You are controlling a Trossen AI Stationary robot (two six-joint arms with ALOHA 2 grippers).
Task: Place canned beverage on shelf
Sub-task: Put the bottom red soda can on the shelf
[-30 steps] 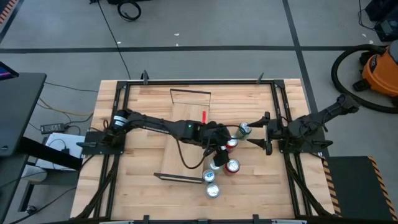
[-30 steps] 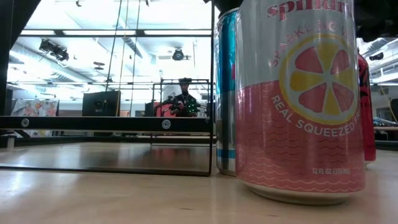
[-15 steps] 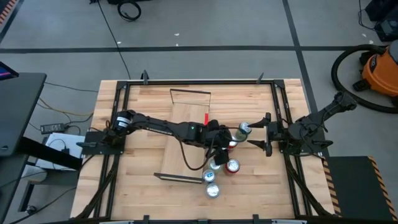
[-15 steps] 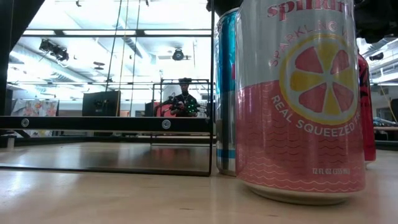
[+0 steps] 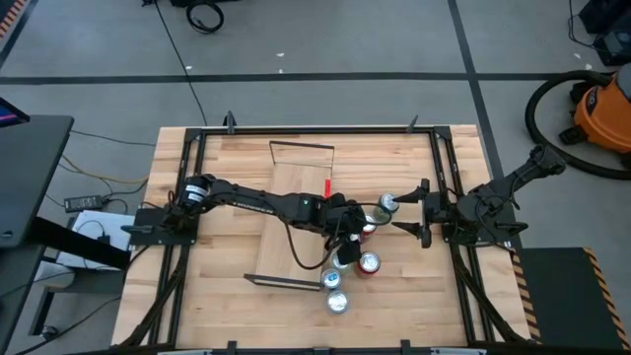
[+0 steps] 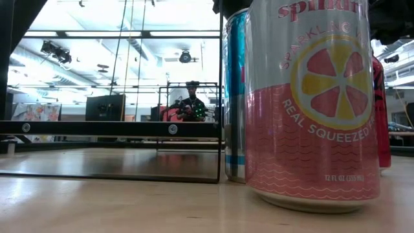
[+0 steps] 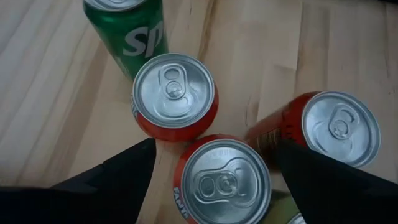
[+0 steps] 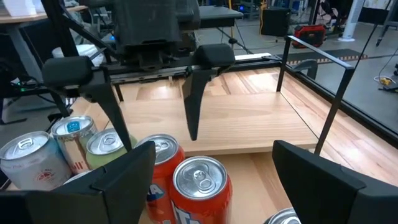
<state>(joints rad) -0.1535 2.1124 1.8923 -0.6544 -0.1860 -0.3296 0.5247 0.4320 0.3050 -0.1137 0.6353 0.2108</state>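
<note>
Several cans stand upright in a cluster on the wooden table, right of the shelf [image 5: 296,177], a light plank with black wire frames at both ends. My left gripper [image 7: 214,144] hangs open over the cluster, pointing slantwise down. Its fingers stand on either side of an orange can [image 7: 224,180] without touching it. Beside that can are a red can [image 7: 174,96], a green can [image 7: 127,28] and another red can [image 7: 339,127]. My right gripper [image 8: 212,149] waits open at the table's right edge [image 5: 419,212], facing the cluster.
More cans stand toward the near edge [image 5: 338,302]. A pink can [image 6: 310,103] and a blue one [image 6: 234,97] fill the low view. A black metal frame [image 5: 439,158] runs round the table. The shelf's far half lies bare.
</note>
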